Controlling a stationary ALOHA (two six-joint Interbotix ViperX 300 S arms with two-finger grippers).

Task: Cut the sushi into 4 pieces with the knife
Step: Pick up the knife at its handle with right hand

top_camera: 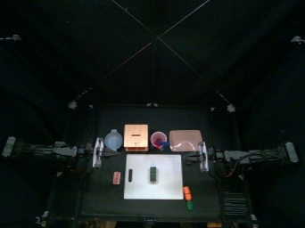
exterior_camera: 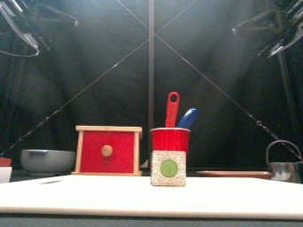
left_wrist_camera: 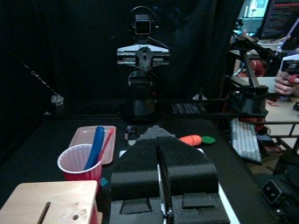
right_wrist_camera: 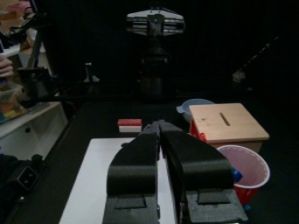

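I have two end effectors, and neither holds anything. My left end effector (left_wrist_camera: 160,143) hangs off the left edge of the one white cutting board (top_camera: 167,183), with its jaws pressed together. My right end effector (right_wrist_camera: 160,129) hangs off the board's right edge, and its jaws are closed against each other too.

The one sushi roll (top_camera: 152,172) lies on the board near its middle. It looks like a single dark block from above. From the front its speckled end with a green centre (exterior_camera: 168,168) faces out.

Four things stand in a row just behind the board. From left to right there is one blue-grey bowl (top_camera: 113,141), one wooden box (top_camera: 137,139) with a red drawer front, one red cup (top_camera: 159,139) and one pink tray (top_camera: 185,139). The cup holds two knives standing upright. One is the red knife (exterior_camera: 173,108) and the other is the blue knife (exterior_camera: 187,118), which is the shorter of the two.

One metal cutter (exterior_camera: 282,167) with a wire handle sits to the right of the board.

Two small toys lie on the bench (top_camera: 107,200) beside the board. One red-and-white toy (top_camera: 117,178) is just off the board's left edge. One orange toy (top_camera: 188,190) is at its front right corner. The green part (top_camera: 191,203) is the leafy top of the orange one.
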